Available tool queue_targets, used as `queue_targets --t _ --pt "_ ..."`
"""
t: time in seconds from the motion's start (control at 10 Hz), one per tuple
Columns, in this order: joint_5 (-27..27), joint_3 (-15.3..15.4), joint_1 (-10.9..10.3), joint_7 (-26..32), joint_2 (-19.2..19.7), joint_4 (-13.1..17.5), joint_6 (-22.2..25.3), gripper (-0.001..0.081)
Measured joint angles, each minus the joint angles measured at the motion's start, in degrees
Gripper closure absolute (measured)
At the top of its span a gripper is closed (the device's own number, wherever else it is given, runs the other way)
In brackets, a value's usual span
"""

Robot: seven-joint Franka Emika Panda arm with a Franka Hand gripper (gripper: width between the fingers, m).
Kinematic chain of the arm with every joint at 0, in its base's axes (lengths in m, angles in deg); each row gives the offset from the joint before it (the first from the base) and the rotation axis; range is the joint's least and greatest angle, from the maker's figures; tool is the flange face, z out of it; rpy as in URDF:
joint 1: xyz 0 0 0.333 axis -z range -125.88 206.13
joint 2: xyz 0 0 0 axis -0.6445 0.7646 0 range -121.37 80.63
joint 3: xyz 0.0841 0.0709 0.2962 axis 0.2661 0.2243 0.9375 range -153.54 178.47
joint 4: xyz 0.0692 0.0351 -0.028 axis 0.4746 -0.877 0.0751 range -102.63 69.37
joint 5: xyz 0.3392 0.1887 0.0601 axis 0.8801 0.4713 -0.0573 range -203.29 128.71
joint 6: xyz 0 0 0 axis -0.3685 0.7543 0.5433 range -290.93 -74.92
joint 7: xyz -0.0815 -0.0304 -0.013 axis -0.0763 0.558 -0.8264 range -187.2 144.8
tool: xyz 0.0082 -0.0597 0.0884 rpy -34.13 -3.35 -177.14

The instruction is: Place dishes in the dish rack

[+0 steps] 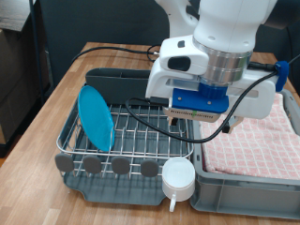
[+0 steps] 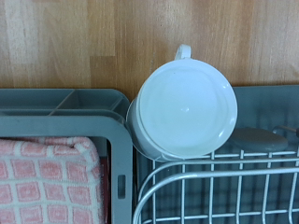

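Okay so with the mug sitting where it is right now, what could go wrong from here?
1. The white mug stands upside down on the corner of the dish rack, partly overhanging the rim; a nudge could tip it onto the wooden table.
2. It sits right beside the grey bin with the checkered cloth, so it might topple there instead.
3. The blue plate leans upright in the wires; jostling the rack could make it slide.

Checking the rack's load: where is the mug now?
In the exterior view the mug sits upside down at the rack's bottom-right corner, beside the knobs and next to the grey bin.
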Motion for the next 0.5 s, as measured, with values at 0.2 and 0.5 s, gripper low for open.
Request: queue_targets --t 0.2,0.5 --pt "-0.9 -0.1 -0.4 -0.1 -0.8 1.1 1.9 0.0003" --pt "-2.0 -0.2 -0.9 -0.3 -1.2 2.8 3.9 0.0003"
